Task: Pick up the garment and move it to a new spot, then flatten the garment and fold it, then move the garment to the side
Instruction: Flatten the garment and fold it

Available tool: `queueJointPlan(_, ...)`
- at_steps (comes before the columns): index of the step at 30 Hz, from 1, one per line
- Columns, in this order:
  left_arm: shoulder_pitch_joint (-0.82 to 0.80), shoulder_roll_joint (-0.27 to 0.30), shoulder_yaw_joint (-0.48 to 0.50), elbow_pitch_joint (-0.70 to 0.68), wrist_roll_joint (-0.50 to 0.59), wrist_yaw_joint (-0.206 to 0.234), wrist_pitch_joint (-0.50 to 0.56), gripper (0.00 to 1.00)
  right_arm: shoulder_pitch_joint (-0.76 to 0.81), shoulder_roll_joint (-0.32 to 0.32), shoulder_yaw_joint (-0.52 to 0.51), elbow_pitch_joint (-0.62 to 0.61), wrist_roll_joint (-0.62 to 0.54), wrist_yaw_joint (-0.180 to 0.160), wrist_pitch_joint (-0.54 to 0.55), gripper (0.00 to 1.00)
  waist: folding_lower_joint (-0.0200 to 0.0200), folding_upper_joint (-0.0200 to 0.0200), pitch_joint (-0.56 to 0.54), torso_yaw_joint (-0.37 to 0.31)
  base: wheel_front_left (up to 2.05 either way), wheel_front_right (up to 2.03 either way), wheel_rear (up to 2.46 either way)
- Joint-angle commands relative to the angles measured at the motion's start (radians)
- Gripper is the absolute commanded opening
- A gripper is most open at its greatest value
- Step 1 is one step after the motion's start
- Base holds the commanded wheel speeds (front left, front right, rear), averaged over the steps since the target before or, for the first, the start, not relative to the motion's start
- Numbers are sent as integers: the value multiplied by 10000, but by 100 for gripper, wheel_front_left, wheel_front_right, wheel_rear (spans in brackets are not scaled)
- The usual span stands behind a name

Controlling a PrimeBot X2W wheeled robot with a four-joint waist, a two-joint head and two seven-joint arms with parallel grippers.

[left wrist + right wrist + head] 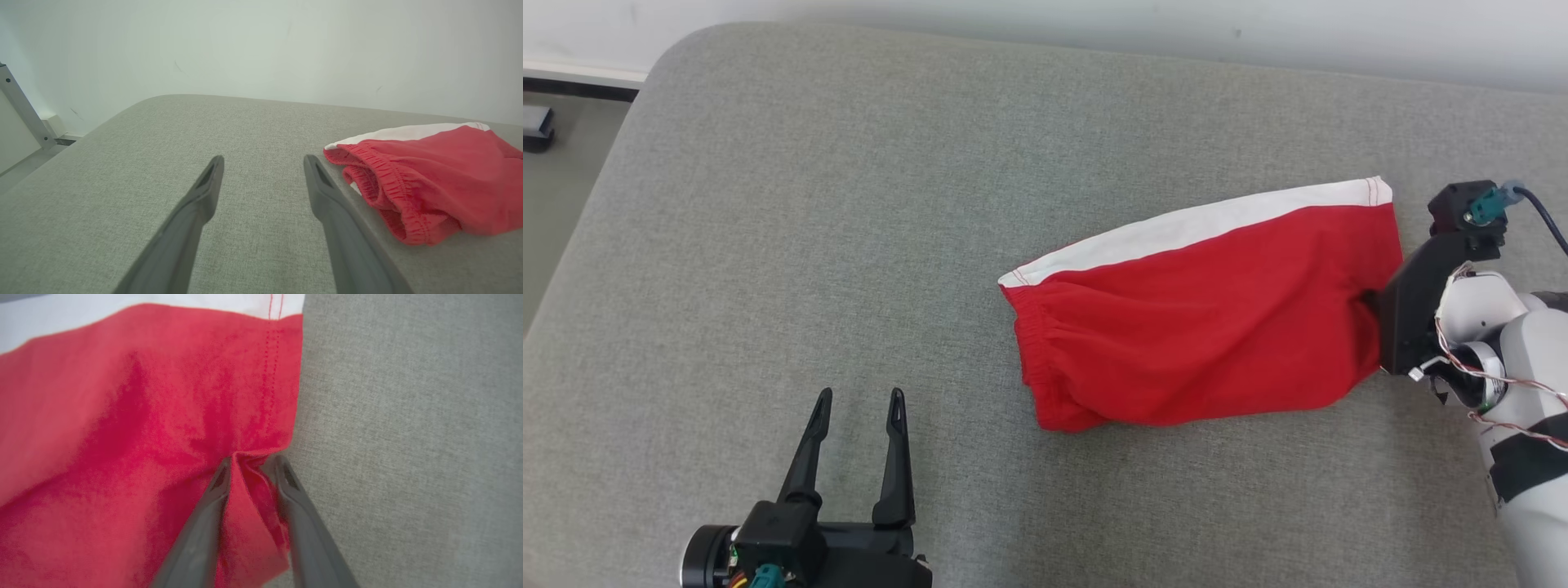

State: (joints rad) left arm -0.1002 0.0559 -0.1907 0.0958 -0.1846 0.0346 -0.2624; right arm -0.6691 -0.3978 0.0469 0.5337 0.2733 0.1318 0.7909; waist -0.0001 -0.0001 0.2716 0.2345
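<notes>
Grey tabletop (768,204): I have right claw (252,463) closing on shorts (1201,327) hem for lifting, left claw (860,396) apart, spare.

The garment (1201,318) lies on the padded surface (849,204), with a fold of its edge between the right gripper (251,463)'s jaws and its other end ahead and right of the left gripper (860,398)'s jaws, apart from them.

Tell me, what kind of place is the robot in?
Probably an indoor workroom or lab, though I can't be sure: a big grey cloth-covered surface, a bare white wall behind it, and just red shorts lying on top.
</notes>
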Motion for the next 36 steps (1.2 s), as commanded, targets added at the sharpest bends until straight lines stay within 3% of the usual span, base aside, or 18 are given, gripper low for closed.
queueJointPlan(1, -9, -16, 40, 54, 8, -46, -25, 100, 380, -75, -150, -32, -247, -29, -124, 0, 1, 1, -66, -95, 0, 0, 0)
queueJointPlan(16, 224, -49, 196, 382, -126, -234, -25, 100, 1838, -473, -2309, -1607, -1368, -29, -909, 0, 1, 1, -756, -937, 0, 0, 0)
queueJointPlan(23, 275, -56, 86, 549, -183, -291, -25, 100, 2423, -297, -3169, -2582, -2278, -29, -1119, 0, 1, 1, -1018, -1051, 0, 0, 0)
queueJointPlan(28, 350, -57, 75, 625, -257, -297, -25, 100, 2670, 134, -2609, -3609, -2258, -29, -996, 0, 1, 1, -1175, -1050, 0, 0, 0)
queueJointPlan(36, 355, -59, 54, 758, -306, -303, -26, 100, 2479, 669, -729, -4441, -1979, -29, -800, 0, 1, 1, -1322, -980, 0, 0, 0)
